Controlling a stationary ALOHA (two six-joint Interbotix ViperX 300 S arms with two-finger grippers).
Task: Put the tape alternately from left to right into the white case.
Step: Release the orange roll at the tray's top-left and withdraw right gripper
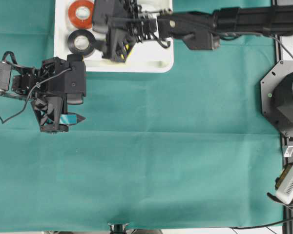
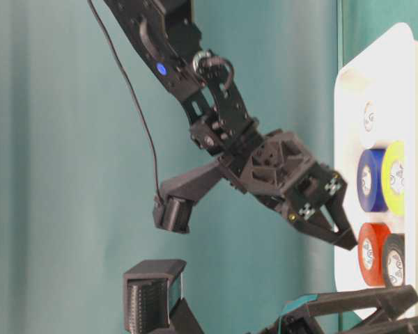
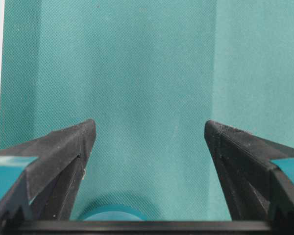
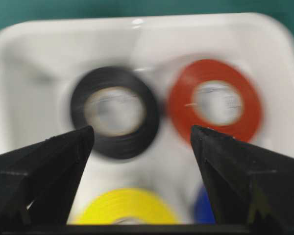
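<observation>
Overhead, we see the white case [image 1: 161,61] lying at the far edge of the green-covered table [image 1: 176,161], left of the middle, its upper part cut off by the frame. Inside it the red-orange roll [image 1: 81,13] lies flat by the case's left wall, and the black roll [image 1: 80,42] lies flat just nearer us along that same wall. A sliver of the yellow roll [image 1: 128,48] shows under the right gripper [image 1: 118,54], which reaches across from the right side and hangs over the case with its fingers spread wide and nothing between them.

From the right wrist view we look down between those parted fingers [image 4: 54,156] at the black and red-orange rolls side by side, with the yellow roll and an edge of the blue roll [image 4: 202,208] closer to the camera; the picture is blurred.

The table-level view shows the case on the right with the white roll [image 2: 368,117], blue roll, yellow roll, red-orange roll and black roll all inside it.

Our left gripper [image 1: 72,122] hovers over the bare cloth just in front of the case's near left corner, its fingers also wide apart and holding nothing. In the left wrist view the rim of the teal roll [image 3: 111,212] peeks out low between the fingers, lying on the cloth outside the case.
</observation>
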